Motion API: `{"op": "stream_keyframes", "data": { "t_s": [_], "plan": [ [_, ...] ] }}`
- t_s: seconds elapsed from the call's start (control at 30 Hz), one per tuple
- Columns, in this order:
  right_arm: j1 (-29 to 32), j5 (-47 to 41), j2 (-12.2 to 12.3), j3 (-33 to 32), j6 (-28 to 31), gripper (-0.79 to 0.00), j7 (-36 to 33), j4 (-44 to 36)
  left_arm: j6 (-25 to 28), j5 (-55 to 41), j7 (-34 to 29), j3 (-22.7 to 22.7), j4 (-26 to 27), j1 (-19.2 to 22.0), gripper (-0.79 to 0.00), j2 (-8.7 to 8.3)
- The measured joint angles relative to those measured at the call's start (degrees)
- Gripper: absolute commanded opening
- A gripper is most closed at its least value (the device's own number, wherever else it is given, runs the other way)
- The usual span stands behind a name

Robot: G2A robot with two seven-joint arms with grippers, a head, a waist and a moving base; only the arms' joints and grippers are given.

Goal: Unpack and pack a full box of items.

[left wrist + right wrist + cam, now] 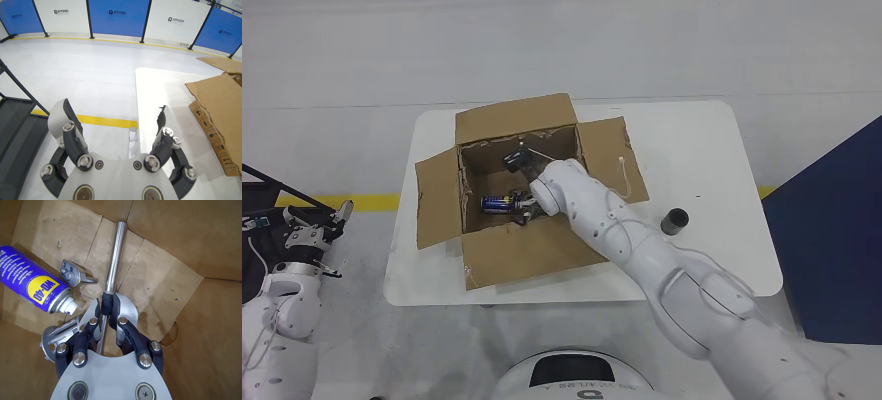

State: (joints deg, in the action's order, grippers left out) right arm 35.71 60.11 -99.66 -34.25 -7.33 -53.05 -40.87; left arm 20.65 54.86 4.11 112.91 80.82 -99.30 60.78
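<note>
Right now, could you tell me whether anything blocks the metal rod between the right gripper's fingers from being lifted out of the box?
Nothing visible lies across the metal rod between the right gripper's fingers. The spray can and metal bracket lie beside it in the cardboard box.

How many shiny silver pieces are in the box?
3: a steel rod between the right gripper's fingers, a bracket beside the spray can, a slotted round part beneath the gripper. More may be hidden.

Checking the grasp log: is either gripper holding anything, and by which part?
Not yet: the right gripper is closing around the metal rod's black sleeve, inside the cardboard box; left gripper holds nothing.
</note>
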Motion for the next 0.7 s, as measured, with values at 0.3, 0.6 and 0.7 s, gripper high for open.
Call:
{"op": "stream_keyframes", "data": {
  "t_s": [0.3,0.6,0.7],
  "plan": [
    [-2.55,-0.57,-3.83,2.47,-1.38,-0.785,-0.03,7.35,0.0,0.0,0.0,0.0,0.0,0.0,0.0,0.0],
    [-4.53,-1.43,-6.4,2.79,-1.58,-0.785,1.05,12.46,0.0,0.0,0.0,0.0,0.0,0.0,0.0,0.0],
    [-4.84,-1.6,-6.85,2.55,-1.72,-0.785,1.85,12.79,0.0,0.0,0.0,0.0,0.0,0.0,0.0,0.0]
  ]
}}
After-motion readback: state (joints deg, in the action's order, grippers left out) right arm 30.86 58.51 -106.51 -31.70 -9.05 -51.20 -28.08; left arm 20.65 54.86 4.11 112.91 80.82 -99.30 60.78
